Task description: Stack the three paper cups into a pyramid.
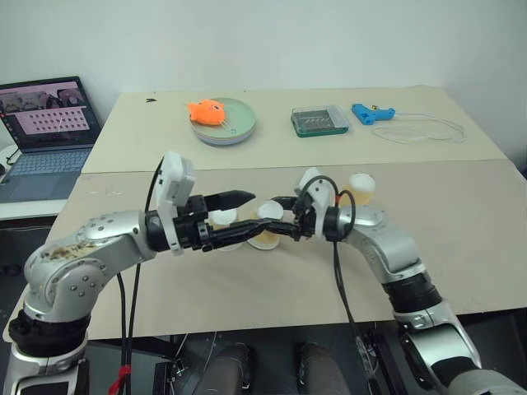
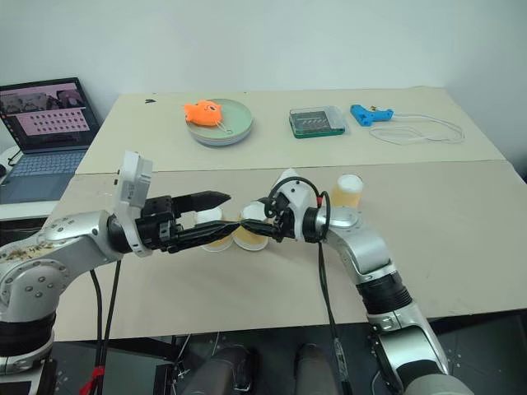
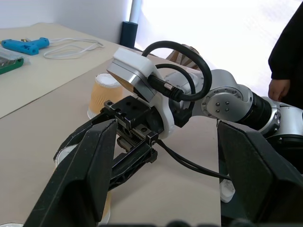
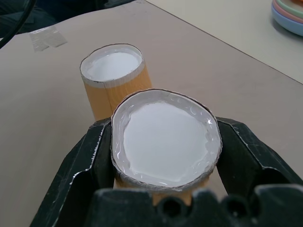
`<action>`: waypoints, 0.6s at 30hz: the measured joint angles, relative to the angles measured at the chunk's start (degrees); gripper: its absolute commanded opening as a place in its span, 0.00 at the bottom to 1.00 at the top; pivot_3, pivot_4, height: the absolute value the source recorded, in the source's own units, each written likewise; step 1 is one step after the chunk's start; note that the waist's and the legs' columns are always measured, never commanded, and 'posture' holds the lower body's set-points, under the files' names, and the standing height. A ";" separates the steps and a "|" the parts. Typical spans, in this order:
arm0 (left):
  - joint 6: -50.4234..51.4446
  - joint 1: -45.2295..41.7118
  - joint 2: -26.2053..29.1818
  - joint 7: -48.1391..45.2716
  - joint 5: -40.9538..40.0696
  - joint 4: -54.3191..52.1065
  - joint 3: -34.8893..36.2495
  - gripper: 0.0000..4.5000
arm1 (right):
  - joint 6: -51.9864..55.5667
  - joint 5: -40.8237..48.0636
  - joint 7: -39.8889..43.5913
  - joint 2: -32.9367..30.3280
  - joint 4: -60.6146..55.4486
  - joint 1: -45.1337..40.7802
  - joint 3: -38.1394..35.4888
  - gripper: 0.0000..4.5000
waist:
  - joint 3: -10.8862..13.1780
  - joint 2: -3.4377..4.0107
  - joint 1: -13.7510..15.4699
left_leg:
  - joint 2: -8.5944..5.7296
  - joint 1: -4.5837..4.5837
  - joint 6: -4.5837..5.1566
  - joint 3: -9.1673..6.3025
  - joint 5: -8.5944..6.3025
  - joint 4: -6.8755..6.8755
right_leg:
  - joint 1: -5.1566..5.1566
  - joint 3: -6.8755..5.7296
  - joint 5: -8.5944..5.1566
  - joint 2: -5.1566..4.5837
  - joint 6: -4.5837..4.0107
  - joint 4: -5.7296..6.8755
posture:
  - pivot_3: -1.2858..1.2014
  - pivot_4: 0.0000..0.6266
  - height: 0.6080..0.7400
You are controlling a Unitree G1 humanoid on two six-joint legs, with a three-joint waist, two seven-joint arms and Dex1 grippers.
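My arms were silver-grey metal shells with round joint housings and small dark screw heads; the left arm [image 1: 82,263] carried brownish scuffing on its upper shell. Each forearm ended in a black ribbed section. A white block-shaped camera housing sat on each wrist. Black cables looped from both wrists. My left gripper [image 1: 239,216] and right gripper [image 1: 276,224] had black fingers.
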 measured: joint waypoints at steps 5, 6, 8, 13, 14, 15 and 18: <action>0.00 0.00 -0.01 0.13 -0.29 -0.13 -0.01 0.79 | -0.61 -1.00 0.43 -2.98 1.06 0.21 -1.96 0.61 | 0.00 0.00 -0.01 | 0.00 -0.01 0.00 0.00 0.00 0.00 | 0.03 0.01 0.00 0.00 0.00 0.00 | 0.52 0.24 0.92; 0.00 0.00 -0.01 0.13 -0.28 -0.13 -0.01 0.79 | -0.71 -1.03 0.44 -3.23 1.06 0.23 -2.16 0.61 | 0.00 0.00 -0.01 | 0.00 -0.01 0.00 0.00 0.00 -0.01 | 0.03 0.01 0.00 0.00 0.00 0.01 | 0.52 0.24 0.92; 0.00 -0.01 -0.02 0.13 -0.29 -0.13 -0.03 0.79 | -0.81 -1.09 0.43 -3.39 1.05 0.39 -2.30 0.61 | 0.00 0.00 -0.20 | 0.01 0.00 -0.01 0.00 0.00 -0.01 | 0.03 0.02 0.01 0.00 0.00 0.01 | 0.52 0.24 0.92; 0.00 -0.09 -0.02 0.11 -0.29 -0.12 -0.05 0.79 | -0.84 -2.02 -0.04 -3.04 0.73 1.06 -2.24 0.61 | 0.00 0.00 -0.28 | 0.01 0.00 0.00 0.00 0.00 -0.01 | 0.05 0.02 0.01 0.00 0.00 0.00 | 0.52 0.24 0.92; 0.00 -0.11 -0.02 0.11 -0.29 -0.12 -0.05 0.79 | -0.84 -2.09 -0.11 -2.94 0.57 1.17 -2.21 0.61 | 0.00 0.00 -0.29 | 0.01 0.00 0.00 0.00 0.00 -0.01 | 0.05 0.02 0.01 0.00 0.00 0.00 | 0.52 0.24 0.92; 0.00 -0.20 -0.02 0.11 -0.29 -0.11 -0.06 0.79 | -0.84 -2.16 -0.22 -2.75 0.40 1.32 -2.21 0.61 | 0.00 0.00 -0.29 | 0.01 0.00 0.00 0.00 0.00 -0.01 | 0.05 0.02 0.01 0.00 0.00 0.00 | 0.52 0.24 0.92; 0.00 -0.56 -0.02 0.11 -0.29 -0.10 -0.06 0.79 | -0.87 -2.60 -0.77 -2.18 -0.07 1.64 -2.22 0.83 | 0.00 0.00 -0.39 | 0.01 0.01 -0.01 0.00 0.00 -0.01 | 0.05 0.02 0.01 0.01 -0.01 0.01 | 0.52 0.24 0.92</action>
